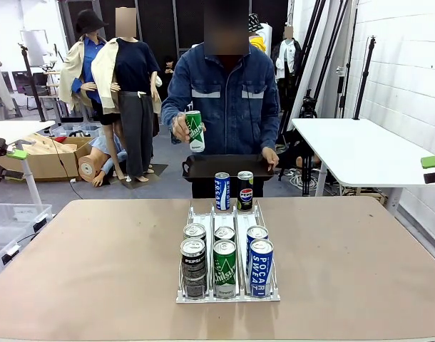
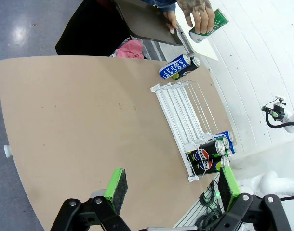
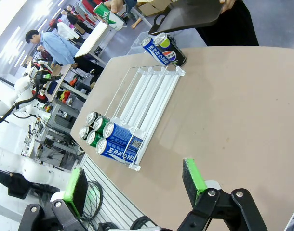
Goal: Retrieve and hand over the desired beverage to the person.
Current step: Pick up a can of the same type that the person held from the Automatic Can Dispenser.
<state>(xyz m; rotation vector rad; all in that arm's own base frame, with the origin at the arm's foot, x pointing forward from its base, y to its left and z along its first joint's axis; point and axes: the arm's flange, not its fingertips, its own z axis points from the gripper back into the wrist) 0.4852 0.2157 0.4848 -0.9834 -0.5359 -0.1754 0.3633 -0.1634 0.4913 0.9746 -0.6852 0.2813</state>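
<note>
Person's [image 1: 232, 92] jacket dark blue denim, pale horizontal stripes across chest; held can [image 1: 195, 130] green, white lettering; tray [image 1: 210, 168] black; table [image 1: 96, 263] tan; rack [image 1: 228, 297] white; front row: Pepsi can [image 1: 193, 267] black, Chilsung can [image 1: 224, 269] green, Pocari Sweat can [image 1: 261, 267] blue, white print

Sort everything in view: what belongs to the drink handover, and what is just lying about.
Belongs: person; held green can; black tray; can rack; six cans at its near end; two cans at its far end.
Lying about: cardboard box; clear bin; white side table.
</note>
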